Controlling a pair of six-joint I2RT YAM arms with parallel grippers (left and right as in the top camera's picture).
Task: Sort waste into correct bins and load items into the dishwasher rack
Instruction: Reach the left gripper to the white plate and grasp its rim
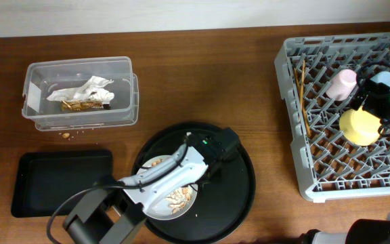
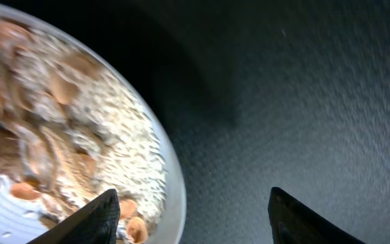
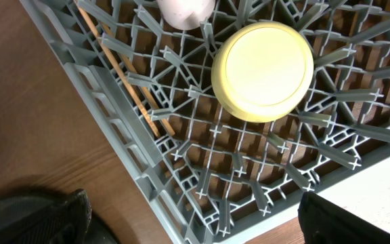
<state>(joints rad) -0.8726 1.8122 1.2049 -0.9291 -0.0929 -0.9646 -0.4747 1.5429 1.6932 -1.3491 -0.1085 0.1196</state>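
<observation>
Seen from overhead, the dishwasher rack (image 1: 290, 115) fills 3 o'clock and the large round black tray (image 1: 239, 183) sits at 6 o'clock. The clear tub (image 1: 124, 102) is at 10 o'clock and the black rectangular tray (image 1: 59, 179) at 8 o'clock. The grey plate (image 1: 160, 211) lies on the round tray's left half, under the left arm. In the rack sit the yellow bowl (image 1: 361, 127), upside down, the pink cup (image 1: 342, 84), the blue cup (image 1: 384, 79) and the chopsticks (image 1: 302, 95). The wrapper (image 1: 83, 93) is in the tub, and the food scraps (image 1: 178, 196) are on the plate. The left gripper (image 2: 193, 203) stands apart, straddling the plate's rim with one finger over the food and one over the tray, nothing clamped. The right gripper (image 3: 191, 210) hangs wide apart above the rack, empty. The step looks like taking the plate to empty it. It should seat the rim deep, pinch firmly, lift level so no rice spills, and tip only once over a bin, probably the black one.
</observation>
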